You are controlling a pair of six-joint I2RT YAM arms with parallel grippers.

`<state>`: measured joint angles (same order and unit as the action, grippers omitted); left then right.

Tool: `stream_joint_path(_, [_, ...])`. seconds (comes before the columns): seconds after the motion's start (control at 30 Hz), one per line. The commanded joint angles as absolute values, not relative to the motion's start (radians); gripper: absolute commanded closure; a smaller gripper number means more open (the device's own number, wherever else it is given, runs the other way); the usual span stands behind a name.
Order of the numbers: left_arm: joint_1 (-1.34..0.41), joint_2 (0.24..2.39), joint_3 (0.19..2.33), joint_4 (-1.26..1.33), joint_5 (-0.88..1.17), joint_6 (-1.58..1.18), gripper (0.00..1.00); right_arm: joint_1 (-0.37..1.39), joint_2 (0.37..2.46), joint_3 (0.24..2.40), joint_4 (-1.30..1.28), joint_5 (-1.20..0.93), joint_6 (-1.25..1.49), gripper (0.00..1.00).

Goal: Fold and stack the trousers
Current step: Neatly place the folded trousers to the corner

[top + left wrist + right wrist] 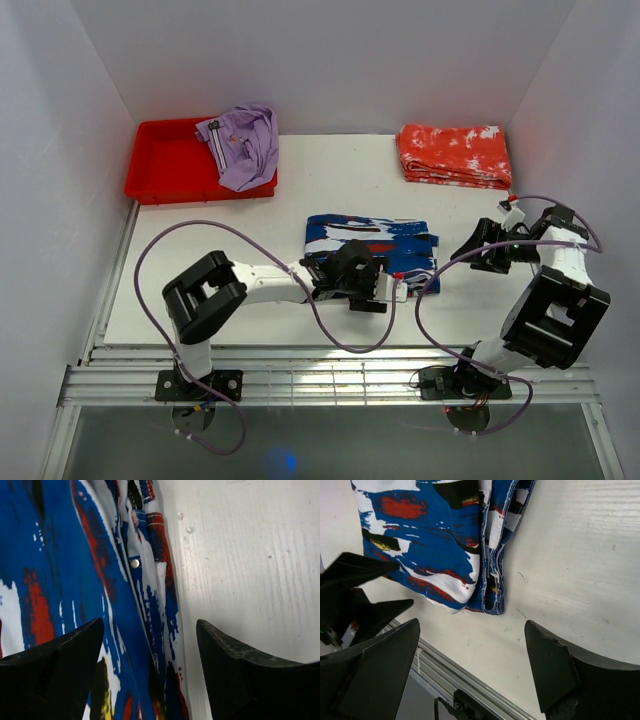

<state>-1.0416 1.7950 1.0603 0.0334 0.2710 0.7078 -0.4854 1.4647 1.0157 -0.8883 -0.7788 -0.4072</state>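
The trousers (352,231) lie folded into a flat, roughly rectangular bundle in the middle of the white table (330,170), a little below the centre of the top view. Their print is blue, white and black with red patches.

The left gripper (388,290) is over the lower right part of this bundle. In the left wrist view the trousers (60,555) fill the left half of the frame, and a small metal snap (134,563) shows near a seam. The left gripper (149,627) has its jaws wide apart: one finger is over the fabric, the other is over the bare table at the right, and the edge of the cloth runs between them. Nothing is pinched. Whether the fingertips touch the cloth, I cannot tell.

The right gripper (468,250) is at the right of the trousers, near them but apart, and it points toward them. In the right wrist view the trousers (420,530) are in the upper left with a folded corner hanging toward the centre. The right gripper (471,624) is spread open over the bare table and holds nothing. Black parts of the left gripper (355,590) show at the left edge of this view.

In the upper left of the top view a red tray (160,160) holds a crumpled lilac garment (245,145) – it hangs partly over the tray's right rim. In the upper right, a folded orange-red garment (455,155) with white splotches lies on the table.
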Motion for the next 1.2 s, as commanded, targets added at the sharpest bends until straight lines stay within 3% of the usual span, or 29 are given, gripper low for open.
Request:
stream_joint_path(0.0, [-1.074,1.807,1.141,0.133,0.244,0.749,0.15,-0.518,1.460,0.948,-0.862,-0.847,-0.318,0.10])
stream_joint_path(0.17, [-1.112,1.919,1.224,0.101,0.253,0.689,0.17,-0.555,1.445,0.824,-0.729,-0.894,-0.189,0.10])
stream_joint_path(0.33, [-1.118,1.950,1.210,0.123,0.253,0.699,0.28,-0.558,1.387,0.836,-0.653,-0.917,-0.170,0.10])
stream_joint_path(0.47, [-1.118,1.959,1.180,0.126,0.256,0.713,0.40,-0.561,1.151,0.787,-0.409,-0.853,-0.045,0.10])
stream_joint_path(0.6, [-1.120,1.980,1.160,0.127,0.246,0.755,0.40,-0.561,0.967,0.721,-0.213,-0.682,0.058,0.10])
stream_joint_path(0.73, [-1.120,2.012,1.166,0.117,0.210,0.775,0.40,-0.565,1.049,0.749,-0.297,-0.800,0.055,0.10])
stream_joint_path(0.8, [-1.123,2.029,1.175,0.114,0.195,0.773,0.33,-0.565,1.142,0.779,-0.407,-0.862,0.025,0.10])
stream_joint_path(0.9, [-1.126,2.059,1.192,0.101,0.153,0.765,0.32,-0.560,1.265,0.804,-0.510,-0.850,-0.037,0.10])
stream_joint_path(0.97, [-1.127,2.075,1.200,0.101,0.132,0.764,0.39,-0.561,1.322,0.830,-0.561,-0.842,-0.058,0.10])
stream_joint_path(1.0, [-1.127,2.080,1.203,0.101,0.124,0.761,0.53,-0.560,1.363,0.830,-0.587,-0.848,-0.064,0.10])
stream_joint_path(1.17, [-1.123,2.062,1.217,0.133,0.144,0.661,0.88,-0.560,1.414,0.729,-0.508,-0.981,0.041,0.10])
